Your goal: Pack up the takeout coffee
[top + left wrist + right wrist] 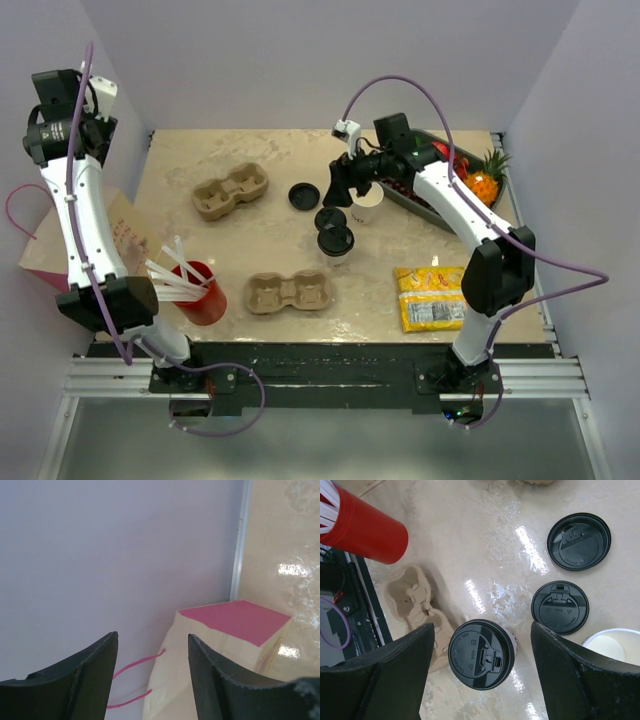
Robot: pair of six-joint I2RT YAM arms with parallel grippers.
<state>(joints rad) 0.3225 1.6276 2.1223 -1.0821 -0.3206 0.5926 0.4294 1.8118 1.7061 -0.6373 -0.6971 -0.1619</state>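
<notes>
The takeout coffee [335, 242], a white paper cup with a black lid, stands upright on the table's middle. In the right wrist view, the takeout coffee [481, 653] shows lid-up below the gap between my fingers. My right gripper [340, 193] hovers open just behind it, touching nothing; its jaws [483, 627] stand wide apart. My left gripper [62, 95] is raised at the far left by the wall. It is open [153, 635] and empty, looking down at a cream paper bag [210, 680] with pink handles.
Two loose black lids [330, 218] [303, 195] and an unlidded white cup [367, 205] lie behind the coffee. Two pulp cup carriers [230, 190] [290, 292], a red cup of straws [203, 292], a yellow packet [430, 298], a fruit tray [420, 205] and the bag [125, 232] surround them.
</notes>
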